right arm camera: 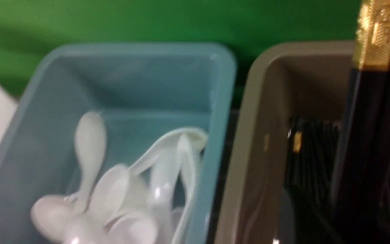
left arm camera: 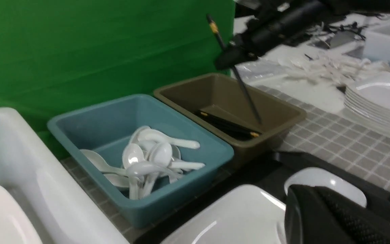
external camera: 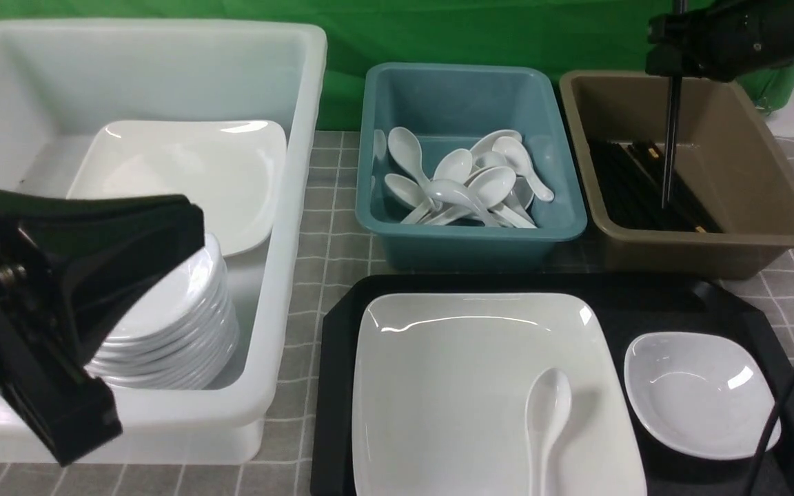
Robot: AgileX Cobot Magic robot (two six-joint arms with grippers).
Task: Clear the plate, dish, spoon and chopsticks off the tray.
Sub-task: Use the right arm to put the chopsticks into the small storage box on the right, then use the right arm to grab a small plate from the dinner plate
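Looming nearest, the left gripper [external camera: 163, 234] hangs clenched and empty, left of the tray [external camera: 331, 386]. Beyond the tray's far right corner, the right gripper [external camera: 676, 58] pinches the chopsticks [external camera: 670, 138] upright just below their gold band, tips inside the brown tub [external camera: 783, 227]. Light, stiff and slick, they look liable to swivel or slip in so narrow a hold.

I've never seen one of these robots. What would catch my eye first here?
Most striking is the robot's right hand holding long thin black chopsticks upright, tips down in the brown plastic tub at the back right. In front, a large glossy white square plate, with a white soup spoon lying on it, fills much of the black rectangular tray.
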